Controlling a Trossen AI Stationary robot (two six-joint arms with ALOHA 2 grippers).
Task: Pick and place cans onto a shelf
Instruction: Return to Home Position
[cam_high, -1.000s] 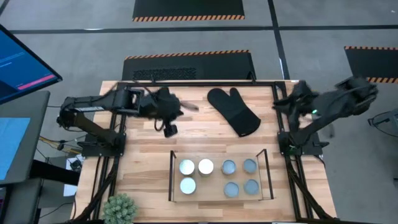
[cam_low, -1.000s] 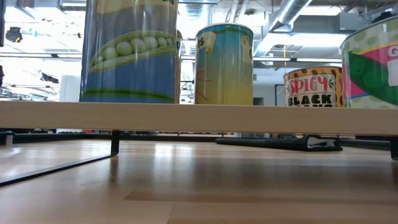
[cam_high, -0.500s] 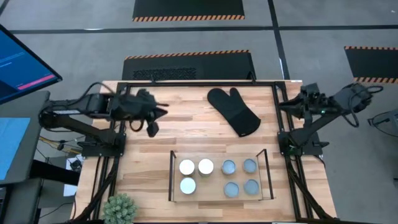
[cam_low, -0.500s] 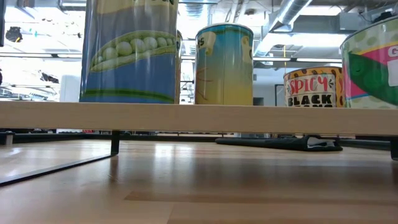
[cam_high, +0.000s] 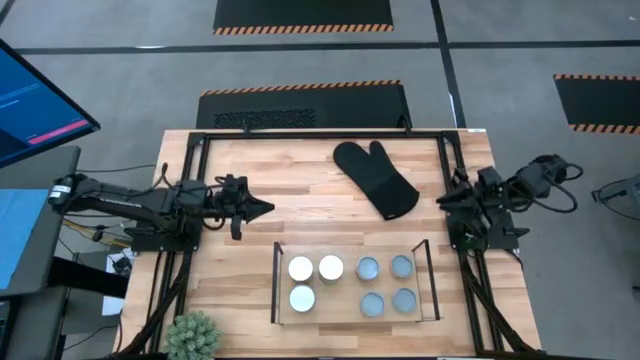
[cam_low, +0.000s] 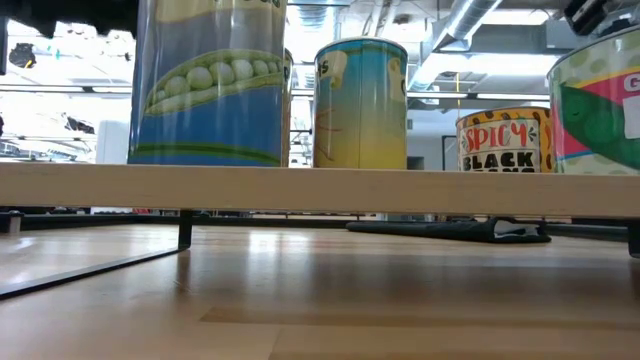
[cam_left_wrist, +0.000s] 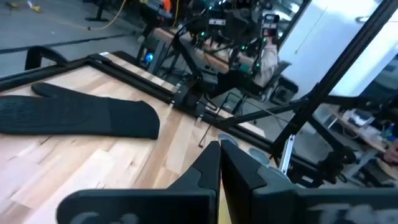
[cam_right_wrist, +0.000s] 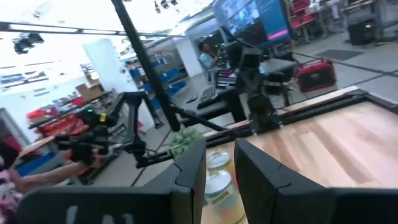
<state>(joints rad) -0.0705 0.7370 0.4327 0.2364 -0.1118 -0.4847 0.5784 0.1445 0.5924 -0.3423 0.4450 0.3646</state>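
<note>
Several cans with white or blue-grey tops stand upright on the wood base of the low wire shelf, near the table's front edge. The low view shows their labelled sides on that base. My left gripper is high over the table's left part, shut and empty, and points level toward the right; its closed fingertips show in the left wrist view. My right gripper sits at the right edge, open with nothing between its fingers, pointing level toward the left.
A black oven mitt lies flat on the table's far middle. A black outer frame runs round the tabletop. A small green plant stands at the near left corner. Bare wood lies between the mitt and the shelf.
Both arms have folded down and back toward their own bases at the table's left and right edges. Each gripper has sunk and tipped up from slanting down to level. The cans and the shelf have stayed where they were.
</note>
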